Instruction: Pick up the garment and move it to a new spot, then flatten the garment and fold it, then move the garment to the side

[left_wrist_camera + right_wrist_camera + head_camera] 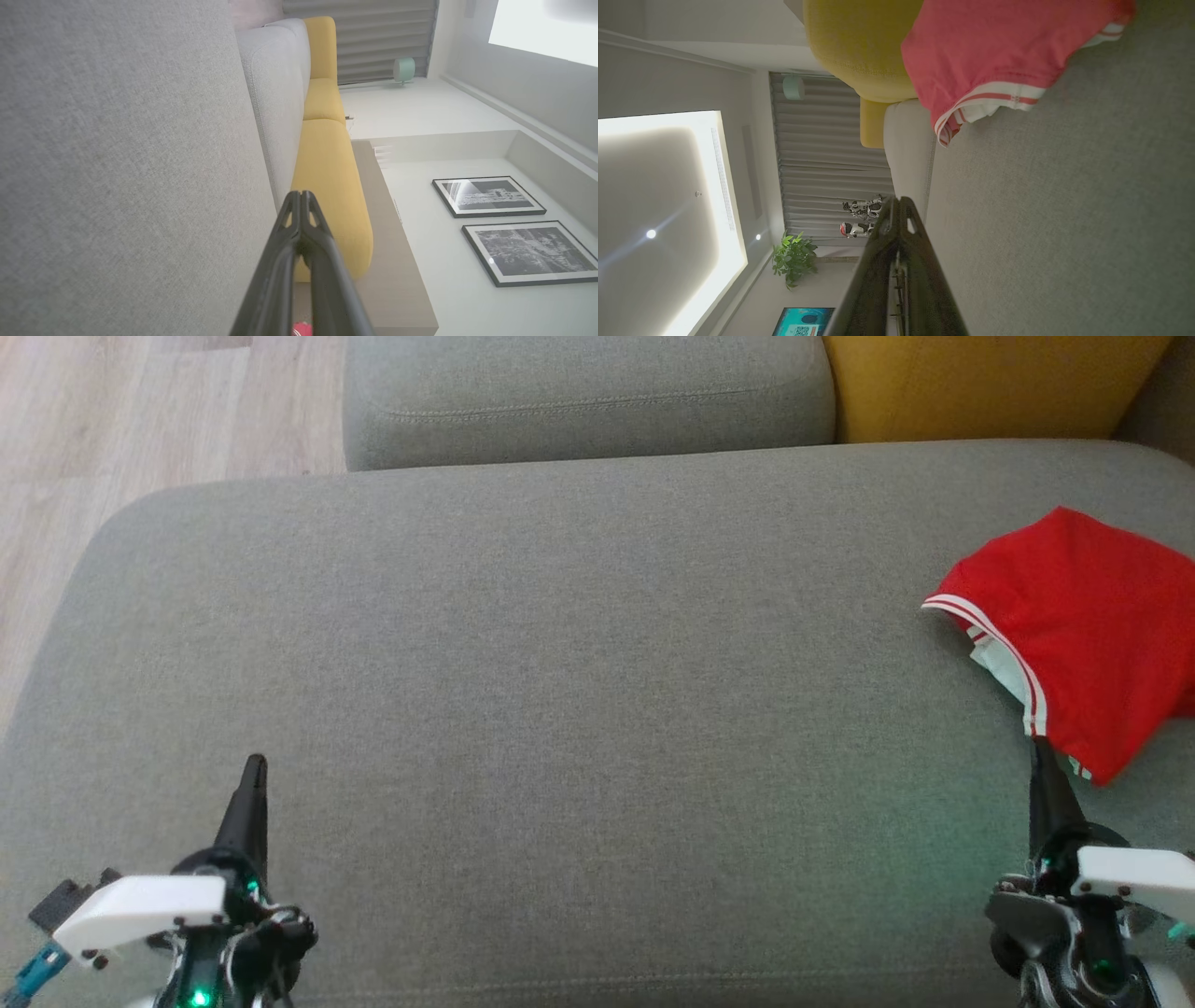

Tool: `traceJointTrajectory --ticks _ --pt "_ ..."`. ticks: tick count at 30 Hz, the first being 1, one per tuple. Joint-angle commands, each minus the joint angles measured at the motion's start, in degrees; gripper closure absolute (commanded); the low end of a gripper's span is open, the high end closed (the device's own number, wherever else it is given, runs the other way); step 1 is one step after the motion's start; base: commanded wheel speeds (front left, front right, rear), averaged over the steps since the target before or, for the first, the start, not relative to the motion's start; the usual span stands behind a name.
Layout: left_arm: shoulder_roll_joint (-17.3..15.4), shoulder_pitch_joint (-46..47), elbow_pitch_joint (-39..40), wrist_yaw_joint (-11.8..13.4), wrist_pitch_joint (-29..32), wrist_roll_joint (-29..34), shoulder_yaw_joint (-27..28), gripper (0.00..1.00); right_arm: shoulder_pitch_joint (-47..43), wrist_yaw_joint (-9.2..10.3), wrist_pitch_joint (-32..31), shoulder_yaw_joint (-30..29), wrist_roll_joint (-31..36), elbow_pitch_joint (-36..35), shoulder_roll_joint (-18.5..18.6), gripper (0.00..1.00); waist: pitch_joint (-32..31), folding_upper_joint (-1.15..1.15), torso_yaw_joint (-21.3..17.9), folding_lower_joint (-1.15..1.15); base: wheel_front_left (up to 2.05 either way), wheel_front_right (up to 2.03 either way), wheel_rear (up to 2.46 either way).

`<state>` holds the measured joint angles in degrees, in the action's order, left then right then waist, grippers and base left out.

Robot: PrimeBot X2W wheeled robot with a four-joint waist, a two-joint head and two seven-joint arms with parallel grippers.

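The garment (1083, 625) is red with white-striped trim and lies bunched at the right edge of the grey sofa seat (560, 663). The right wrist view has the garment (999, 60) ahead of the fingers, apart from them. My right gripper (1039, 749) stands shut at the lower right, its tip just below the garment's lower hem. Whether it touches the cloth I cannot tell. My left gripper (254, 767) is shut and empty at the lower left, far from the garment. The left gripper (301, 196) has its fingers pressed together.
A grey back cushion (588, 397) and a yellow cushion (990, 383) line the far side of the seat. Wooden floor (140, 420) lies beyond the seat's left end. The left wrist view takes in framed pictures (490, 196) on a wall.
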<state>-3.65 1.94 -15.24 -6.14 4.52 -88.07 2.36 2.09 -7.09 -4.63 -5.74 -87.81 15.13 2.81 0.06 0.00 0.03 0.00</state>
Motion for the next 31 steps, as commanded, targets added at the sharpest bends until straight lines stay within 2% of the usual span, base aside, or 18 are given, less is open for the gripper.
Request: traceJointTrajectory --ticks 1,8,31 --pt "-0.4 3.5 1.5 -0.7 0.3 -1.1 2.2 1.00 3.5 -0.38 -0.5 1.0 -1.3 -1.7 1.1 1.00 0.0 0.00 0.0 0.00 0.00 0.00 0.00" --pt "0.2 4.2 1.2 -1.4 1.3 -4.8 3.3 1.00 4.0 -0.40 -0.8 0.5 -5.5 -1.2 1.0 1.00 0.1 0.00 0.0 0.00 0.00 0.00 0.00" --pt "0.3 4.2 1.2 -1.4 1.5 -4.6 3.6 1.00 4.0 -0.40 -1.1 0.2 -5.2 -1.2 0.8 1.00 0.1 0.00 0.0 0.00 0.00 0.00 0.00"
